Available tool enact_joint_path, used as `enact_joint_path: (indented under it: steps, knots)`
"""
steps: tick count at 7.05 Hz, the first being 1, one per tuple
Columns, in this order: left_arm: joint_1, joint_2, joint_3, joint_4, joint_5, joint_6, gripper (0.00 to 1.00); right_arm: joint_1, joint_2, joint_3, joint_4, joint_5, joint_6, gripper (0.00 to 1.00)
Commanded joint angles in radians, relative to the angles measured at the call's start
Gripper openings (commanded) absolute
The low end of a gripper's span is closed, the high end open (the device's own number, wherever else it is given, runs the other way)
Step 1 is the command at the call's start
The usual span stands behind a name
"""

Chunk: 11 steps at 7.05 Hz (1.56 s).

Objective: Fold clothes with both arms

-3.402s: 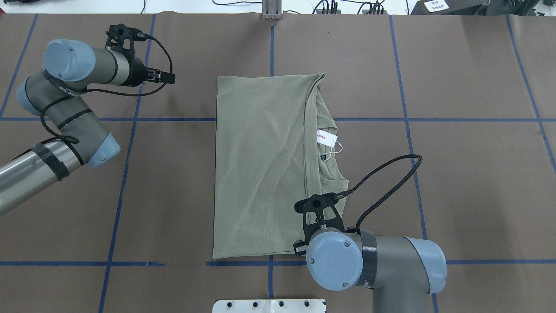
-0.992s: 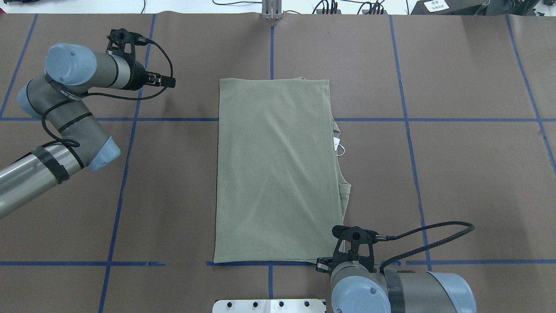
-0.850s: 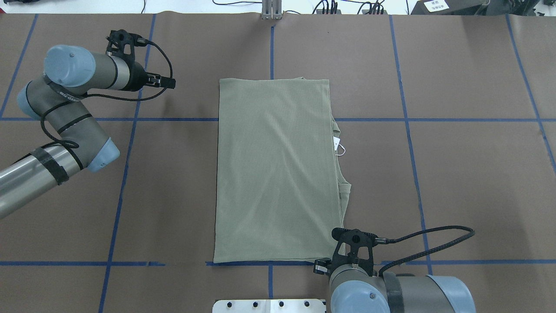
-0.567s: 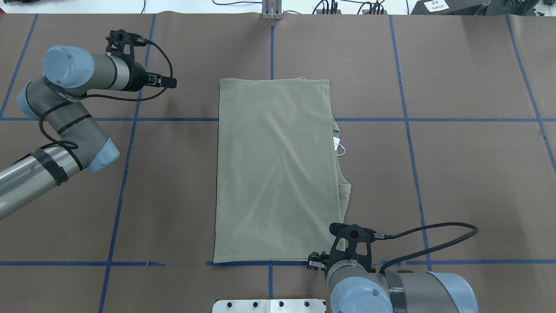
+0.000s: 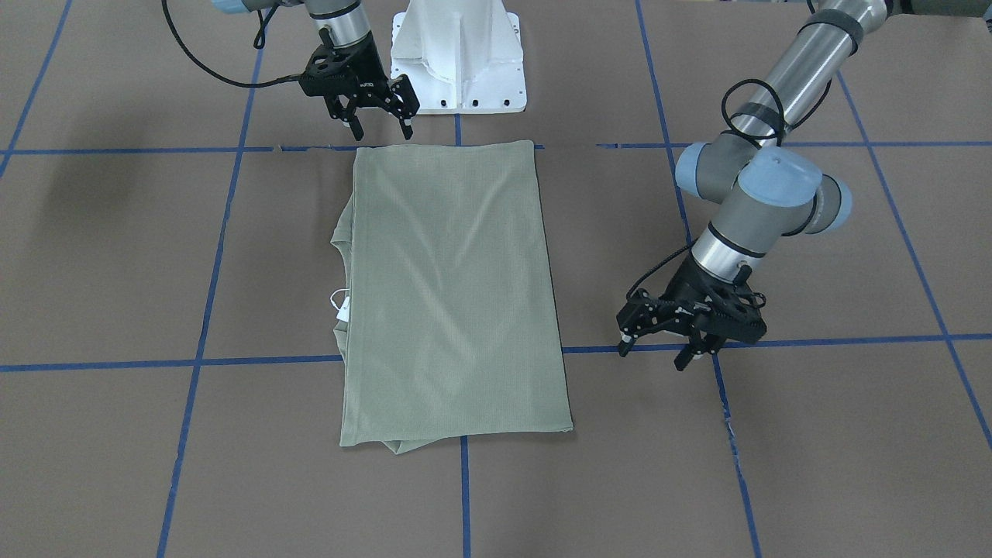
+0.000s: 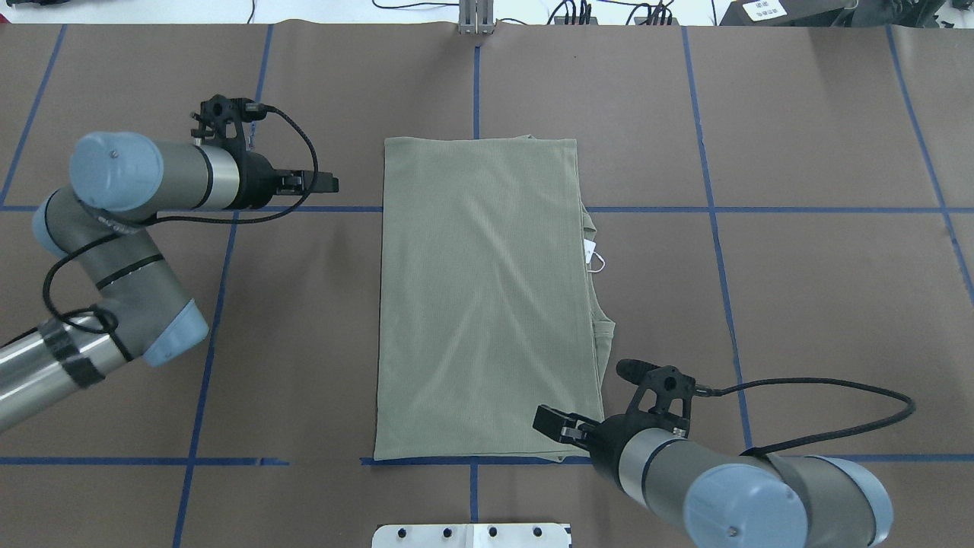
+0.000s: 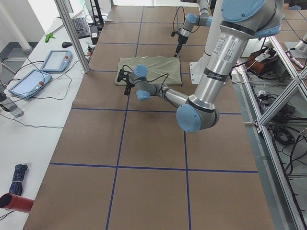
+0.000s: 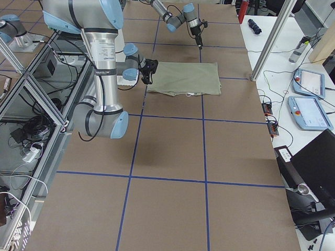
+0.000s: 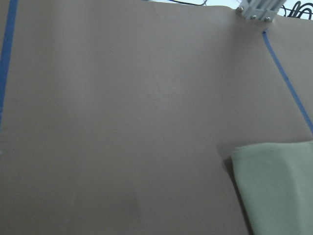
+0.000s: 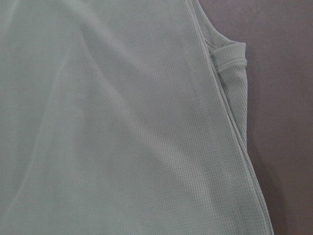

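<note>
The olive-green shirt (image 6: pixel 483 297) lies folded into a tall flat rectangle at the table's middle, also in the front view (image 5: pixel 449 294). Its white hang tag (image 6: pixel 590 252) peeks out at the right edge. My left gripper (image 6: pixel 332 183) is open and empty, just left of the shirt's far left corner; the front view (image 5: pixel 653 355) shows its fingers apart above the paper. My right gripper (image 6: pixel 554 423) is open and empty over the shirt's near right corner, also in the front view (image 5: pixel 384 130). The left wrist view shows one shirt corner (image 9: pixel 276 186). The right wrist view is filled with shirt fabric (image 10: pixel 122 122).
Brown paper with blue tape grid lines (image 6: pixel 715 209) covers the table. The white pedestal base (image 5: pixel 457 54) stands at the robot's side of the shirt. A metal post (image 6: pixel 475 17) and cables sit at the far edge. Control pendants (image 7: pixel 55 60) lie on a side table.
The top layer has been laid over the collar, hiding most of the tag. My right gripper opened wider, rose a little and turned over the near right corner. My left gripper moved toward the shirt.
</note>
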Motion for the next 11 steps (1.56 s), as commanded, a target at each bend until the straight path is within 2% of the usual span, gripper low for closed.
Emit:
enact_joint_path:
  steps: [1, 2, 3, 4, 5, 6, 11]
  knots:
    - [0.171, 0.193, -0.369, 0.127, 0.053, -0.223, 1.00, 0.008, -0.110, 0.000, 0.155, -0.065, 0.073, 1.00]
    - [0.275, 0.226, -0.483, 0.213, 0.129, -0.350, 1.00, 0.013, -0.115, -0.002, 0.152, -0.076, 0.097, 1.00]
    - [0.390, 0.238, -0.501, 0.220, 0.248, -0.526, 1.00, 0.030, -0.119, -0.002, 0.152, -0.076, 0.148, 1.00]
    - [0.504, 0.240, -0.498, 0.219, 0.403, -0.691, 1.00, 0.043, -0.119, -0.002, 0.151, -0.076, 0.173, 1.00]
    - [0.587, 0.238, -0.489, 0.220, 0.509, -0.841, 0.99, 0.053, -0.118, -0.002, 0.152, -0.076, 0.204, 1.00]
    - [0.632, 0.232, -0.456, 0.219, 0.585, -0.946, 0.93, 0.053, -0.118, 0.000, 0.152, -0.076, 0.209, 1.00]
    - [0.675, 0.155, -0.344, 0.217, 0.605, -0.982, 0.90, 0.053, -0.116, -0.002, 0.152, -0.090, 0.210, 1.00]
